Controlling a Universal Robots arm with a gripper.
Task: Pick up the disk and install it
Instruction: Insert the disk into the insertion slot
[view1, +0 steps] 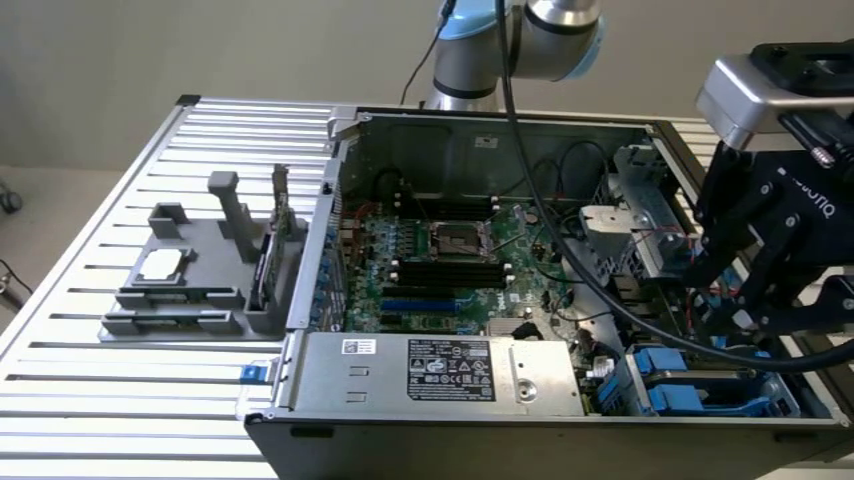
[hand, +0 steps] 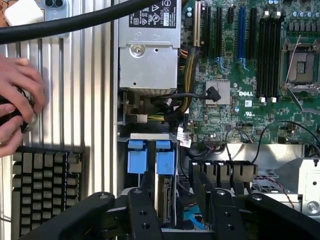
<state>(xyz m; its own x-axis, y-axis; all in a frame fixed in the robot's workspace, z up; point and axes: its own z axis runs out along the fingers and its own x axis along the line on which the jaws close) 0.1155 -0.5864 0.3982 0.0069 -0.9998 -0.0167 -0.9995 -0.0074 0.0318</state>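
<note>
The disk (hand: 164, 196) stands edge-on in the drive bay at the case's front corner, its blue carrier tabs (hand: 165, 161) sticking out toward the power supply. In the exterior view the blue carrier (view1: 671, 374) sits in the bay at the lower right. My gripper (hand: 174, 187) hangs right above it, open, one black finger (hand: 142, 205) on each side of the disk's edge with room to spare. In the exterior view the gripper (view1: 747, 310) is over the case's right side, above the bay.
The open computer case (view1: 350, 200) lies on a slatted metal table (view1: 134, 420), with the motherboard (view1: 447, 265) and a silver power supply (view1: 441, 372) inside. A grey fixture (view1: 187, 285) stands on the exterior view's left. A person's hand (hand: 15, 100) and a keyboard (hand: 45, 185) lie beside the case.
</note>
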